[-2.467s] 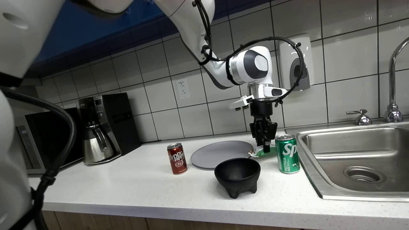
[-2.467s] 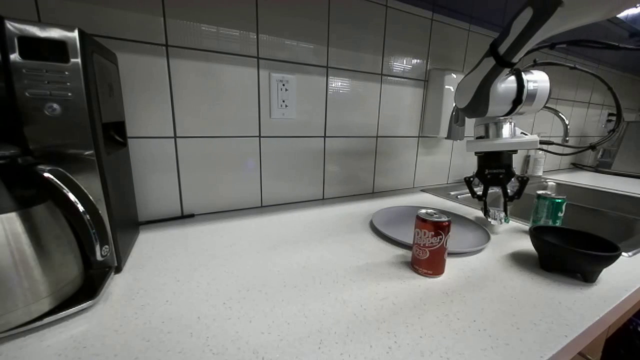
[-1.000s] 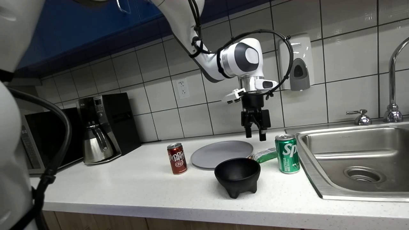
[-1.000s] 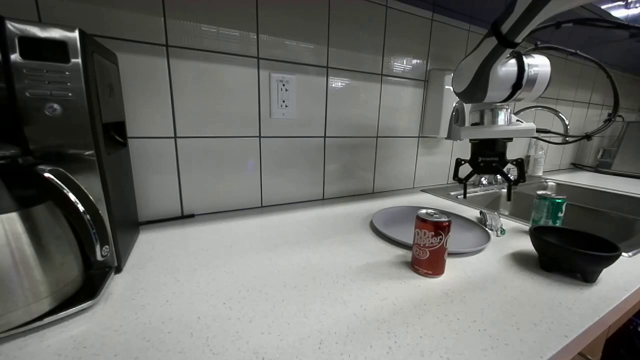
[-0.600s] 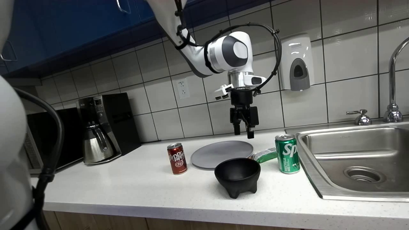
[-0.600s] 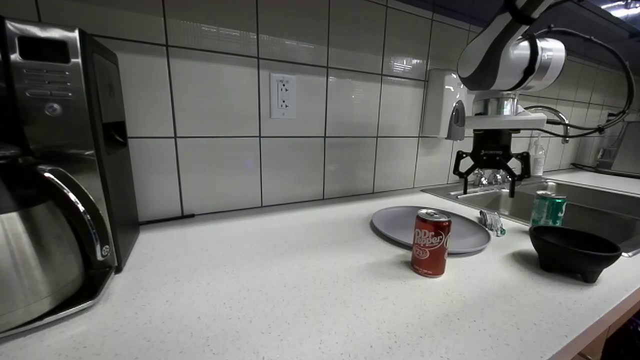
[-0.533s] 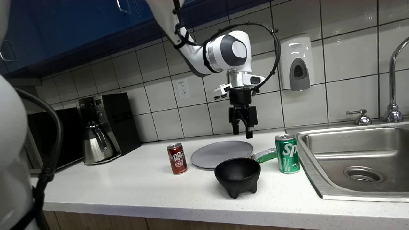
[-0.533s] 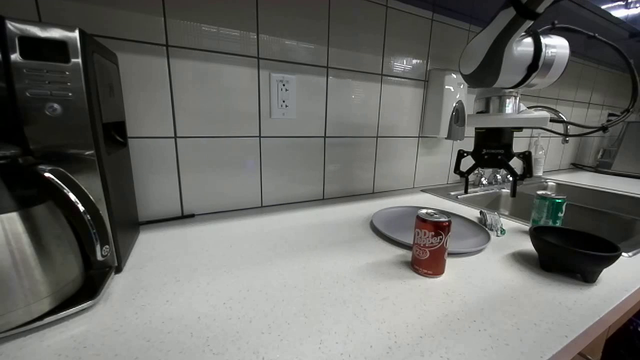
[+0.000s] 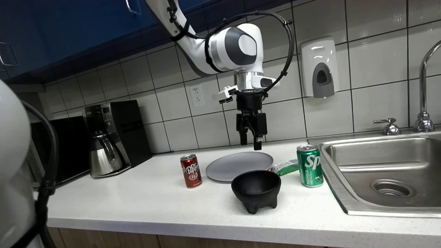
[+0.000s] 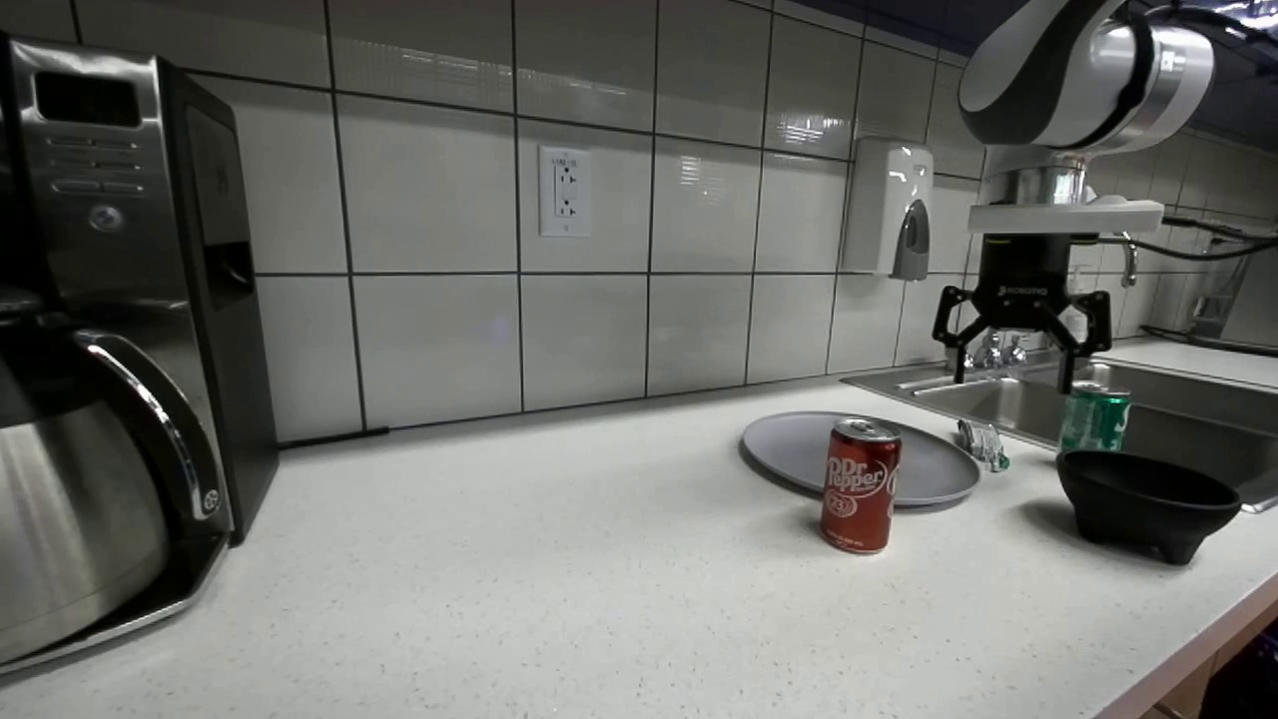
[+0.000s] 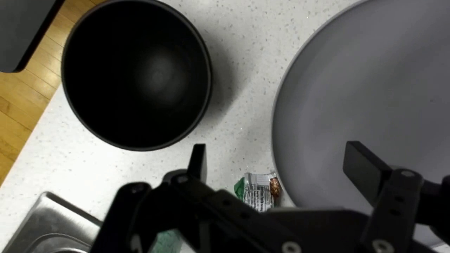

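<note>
A white counter point(image 9: 131, 206) runs along a tiled wall point(image 9: 379, 58), with blue cupboards point(image 9: 79, 31) above it.

Over the counter hangs the gripper point(image 10: 1013, 383), its jaws spread wide, holding nothing and touching nothing. I read this as an empty-handed step between grasps: from this height, taking hold of anything would call for lining up the fingers point(image 11: 360, 168) over it and lowering them around it.

Nearest beneath are the packet and the plate. The packet point(image 11: 258, 191), green and silver, lies on the counter and shows between the fingers in the wrist view. One end of it is at the rim of the grey plate point(image 9: 237, 165); whether they touch, I cannot tell. The plate lies flat to the left of the packet. The bowl point(image 9: 256, 198), black and footed, stands upright on the near side of both.

Farther out, in an exterior view, the red can point(image 9: 191, 171) stands upright left of the plate, and the green can point(image 9: 309, 166) stands right of the packet. Past that, on the right, is the steel sink point(image 9: 379, 168) with its faucet point(image 9: 423, 103). On the left, a coffee maker point(image 9: 125, 129) stands beside a microwave point(image 9: 70, 144). The wall bears a soap dispenser point(image 9: 318, 67) and, more to the left, an outlet point(image 9: 197, 95).
</note>
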Motion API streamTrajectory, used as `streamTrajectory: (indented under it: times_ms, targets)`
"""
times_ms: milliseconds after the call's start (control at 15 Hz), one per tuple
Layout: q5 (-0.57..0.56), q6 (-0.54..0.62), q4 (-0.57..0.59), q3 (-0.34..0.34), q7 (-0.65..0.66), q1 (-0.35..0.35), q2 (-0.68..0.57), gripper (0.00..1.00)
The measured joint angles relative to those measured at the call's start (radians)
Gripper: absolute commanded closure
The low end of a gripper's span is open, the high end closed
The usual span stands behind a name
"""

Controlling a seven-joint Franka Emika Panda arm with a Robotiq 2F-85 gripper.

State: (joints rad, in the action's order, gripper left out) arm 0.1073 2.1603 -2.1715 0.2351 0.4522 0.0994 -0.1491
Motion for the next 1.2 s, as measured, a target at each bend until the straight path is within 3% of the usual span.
streamTrajectory:
  times_ms: [600,1200]
  targets:
    - [-0.025,0.008,-0.137,0.009,-0.006,0.042,0.139,0.00]
    - [-0.025,0.009,-0.148,0.009,-0.007,0.042,0.149,0.00]
